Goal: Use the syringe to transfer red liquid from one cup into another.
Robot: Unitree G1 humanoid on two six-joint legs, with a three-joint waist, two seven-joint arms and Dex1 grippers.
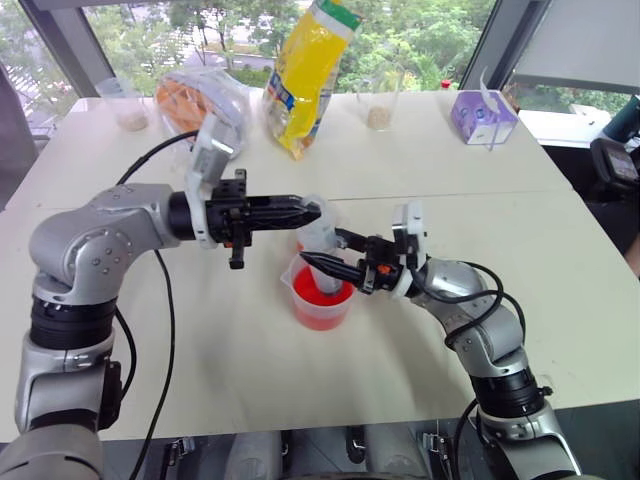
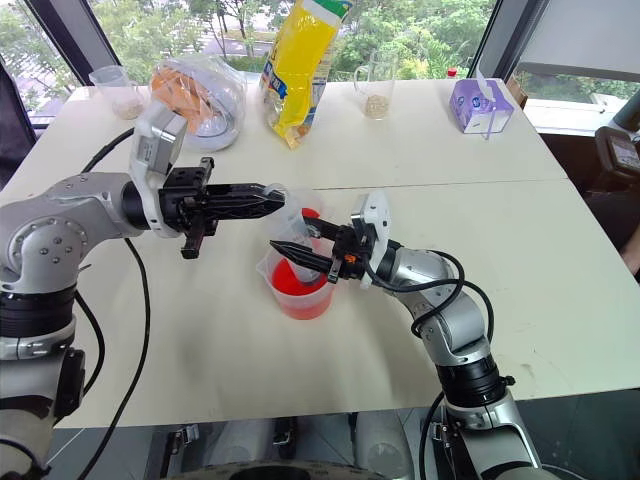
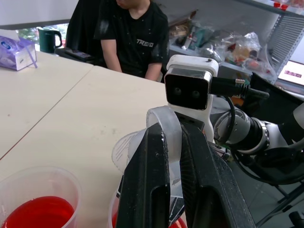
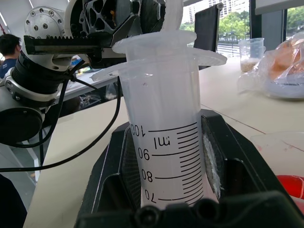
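Left hand (image 1: 312, 212) pinches the ring-shaped plunger top while right hand (image 1: 318, 250) clamps the clear graduated syringe (image 4: 166, 142) barrel.

Lab or office, white tables (image 1: 480, 170), cluttered shelves (image 3: 228, 42), windows (image 1: 420, 30)

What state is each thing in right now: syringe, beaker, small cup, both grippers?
syringe: upright over the beaker, plunger pushed in.
beaker: upright on the table, red liquid inside.
small cup: upright, some red liquid in it.
left gripper: shut on the syringe's plunger ring.
right gripper: shut on the syringe's barrel.
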